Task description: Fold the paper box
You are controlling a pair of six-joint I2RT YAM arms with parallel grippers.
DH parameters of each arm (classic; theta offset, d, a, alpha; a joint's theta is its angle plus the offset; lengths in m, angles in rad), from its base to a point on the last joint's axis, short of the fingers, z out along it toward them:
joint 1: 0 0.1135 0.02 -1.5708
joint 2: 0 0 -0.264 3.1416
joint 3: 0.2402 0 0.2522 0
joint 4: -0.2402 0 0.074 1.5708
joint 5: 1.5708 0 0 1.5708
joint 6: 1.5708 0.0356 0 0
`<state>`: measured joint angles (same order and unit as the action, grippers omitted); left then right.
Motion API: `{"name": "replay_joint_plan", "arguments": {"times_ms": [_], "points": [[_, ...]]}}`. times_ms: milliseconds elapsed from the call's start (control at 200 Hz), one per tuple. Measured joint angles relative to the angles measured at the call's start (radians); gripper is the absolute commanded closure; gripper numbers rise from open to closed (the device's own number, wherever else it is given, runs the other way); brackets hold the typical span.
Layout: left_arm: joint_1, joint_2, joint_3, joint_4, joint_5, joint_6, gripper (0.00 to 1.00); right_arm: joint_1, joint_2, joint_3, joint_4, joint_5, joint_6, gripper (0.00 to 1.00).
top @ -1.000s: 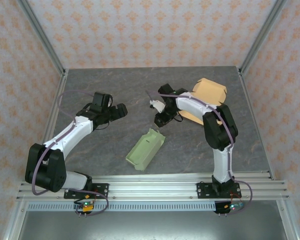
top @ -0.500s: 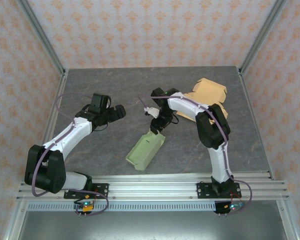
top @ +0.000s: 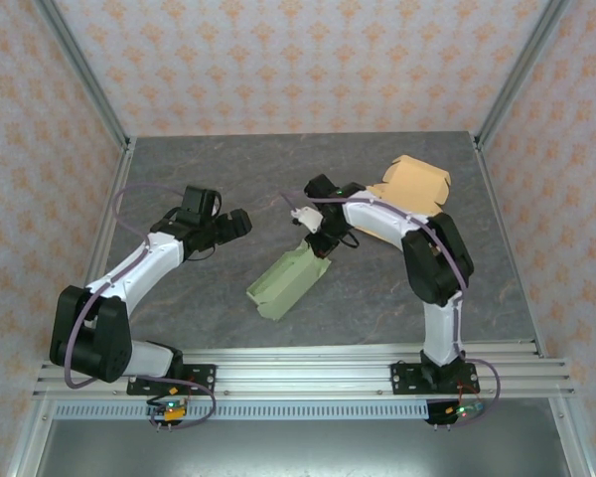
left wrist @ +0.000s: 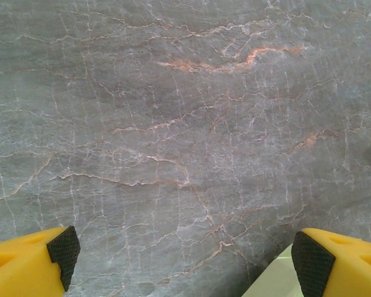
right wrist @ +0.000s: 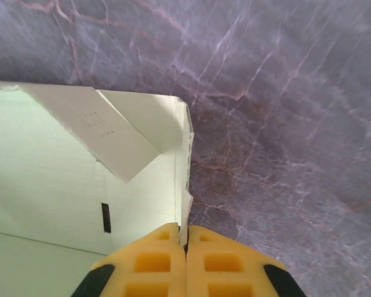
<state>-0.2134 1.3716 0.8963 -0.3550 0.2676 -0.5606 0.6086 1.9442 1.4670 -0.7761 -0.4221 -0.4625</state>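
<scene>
The right gripper (right wrist: 186,238) has its yellow fingers (right wrist: 157,250) pressed together, with the thin top edge of the green paper box (right wrist: 49,185) pinched between them at the corner of one end wall. Just above that grip a triangular flap (right wrist: 120,133) is folded inward. The flap bears a few tiny dark marks (too small to read), and below it sits a short dark slot (right wrist: 105,218). From overhead, the box lies diagonally near the middle of the grey marble-patterned table (top: 179,179), its far end at the gripper. The left gripper (left wrist: 185,263) hangs with its jaws spread wide and nothing between them, over bare tabletop to the box's left. A tan box (top: 414,184) rests at the back right, behind the right arm.
</scene>
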Motion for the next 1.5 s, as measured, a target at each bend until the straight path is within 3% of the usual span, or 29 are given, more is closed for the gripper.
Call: {"name": "replay_joint_plan", "arguments": {"times_ms": [400,606,886,1181,1502], "points": [[0.000,-0.001,0.000,0.021,0.066,-0.008,0.00,-0.084,-0.259,-0.336,0.635,0.038,0.055,1.00],[0.000,0.054,0.021,0.051,0.074,-0.018,0.00,-0.092,-0.269,-0.530,1.005,0.053,0.096,1.00],[0.000,0.098,0.027,0.088,0.115,-0.045,0.00,-0.035,-0.202,-0.711,1.489,0.201,0.165,1.00],[0.000,0.106,0.033,0.113,0.152,-0.015,0.02,-0.014,-0.150,-0.802,1.743,0.220,0.182,0.98],[-0.001,0.000,0.051,0.206,0.168,0.254,0.00,-0.026,-0.138,-0.830,1.812,0.097,0.053,0.98]]}}
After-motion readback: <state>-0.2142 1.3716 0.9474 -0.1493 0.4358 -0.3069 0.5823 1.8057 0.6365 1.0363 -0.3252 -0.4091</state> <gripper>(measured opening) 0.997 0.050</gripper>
